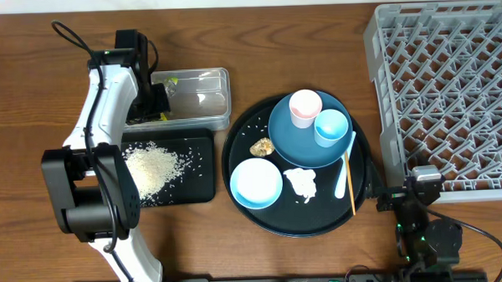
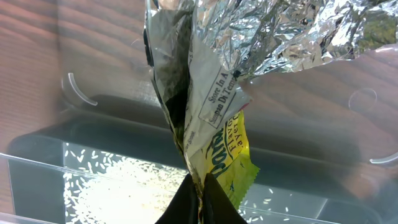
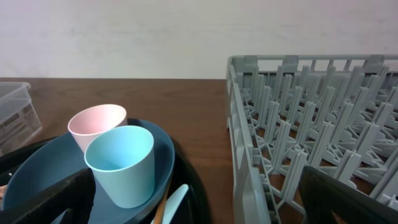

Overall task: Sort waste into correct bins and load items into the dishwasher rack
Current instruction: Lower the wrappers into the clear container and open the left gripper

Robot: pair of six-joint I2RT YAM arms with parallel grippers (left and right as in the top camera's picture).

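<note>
Where the left gripper (image 2: 198,200) pinches, the foil packet (image 2: 231,146) crinkles.

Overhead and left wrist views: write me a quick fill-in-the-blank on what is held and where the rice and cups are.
1. The left gripper is ____ on the yellow-green packet.
2. The loose rice lies in the ____ rectangular tray.
3. ____ cups stand on the dark blue plate: the pink cup and the light blue cup.

Missing words: shut; black; two.
</note>
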